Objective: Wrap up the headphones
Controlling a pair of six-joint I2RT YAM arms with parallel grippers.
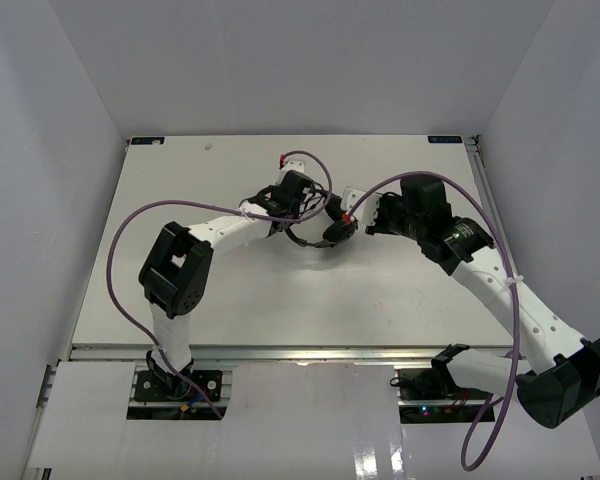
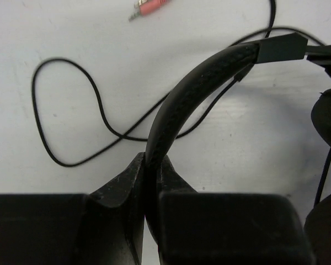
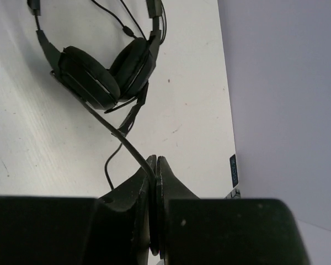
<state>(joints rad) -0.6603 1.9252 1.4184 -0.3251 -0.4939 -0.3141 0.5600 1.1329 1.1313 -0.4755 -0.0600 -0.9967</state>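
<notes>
A black headset with a thin curved headband, the headphones [image 1: 332, 232], is sitting near the middle of the white tabletop [image 1: 280, 300], a little closer to its far edge than to its near one, with the two arms reaching in on it from either side. The left gripper [image 2: 151, 165] is clamping its two black fingers on the textured, padded headband [image 2: 176, 105], which is arching up out of the narrow gap between them and curving away to the right, where part of a dark ear cup [image 2: 328, 118] is showing at the picture's edge. Beyond the fingers the long thin dark cord [image 2: 63, 164] is lying on the tabletop in a loose open loop, crossing under the headband, and a small red plug [image 2: 149, 6] is lying farther off toward the far edge. The right gripper [image 3: 155, 165] is pinching its fingers together on a thin dark strand, apparently the cord, that is running up from the fingertips to the pair of padded ear cups [image 3: 88, 80], which are sitting pressed side by side. A second, finer length of cord is curling on the tabletop just beside that gripper. A thick purple cable [image 1: 113, 260] is arcing out from the left arm over the left part of the tabletop and across its near edge.
</notes>
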